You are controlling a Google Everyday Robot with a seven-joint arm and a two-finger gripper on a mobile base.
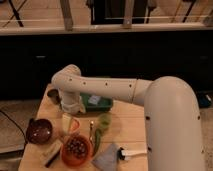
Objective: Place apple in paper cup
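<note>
1. Arm [125, 90] runs from the big white shoulder at right of frame across to centre-left, then bends down over the wooden table [131, 131].
2. Gripper [69, 120] sits low at centre-left, below the wrist cuff, right over the paper cup [67, 123]. Can't tell how the tool is set; the wrist blocks that detail.
3. Apple: can't pick it out for sure. There's an orange-red patch at the cup's right edge, but can't say what it is.
4. Paper cup is pale, standing near the table's left-centre, between the dark bowl [39, 131] on the left and the green cup [104, 120] on the right.
5. Green tray [98, 102] lies behind the wrist, toward the table's far edge.
6. Orange bowl [76, 149] with dark round contents sits at lower centre, just below the paper cup.
7. Grey cloth [107, 157] and a white-handled tool [131, 152] are at lower right of the table.
</note>
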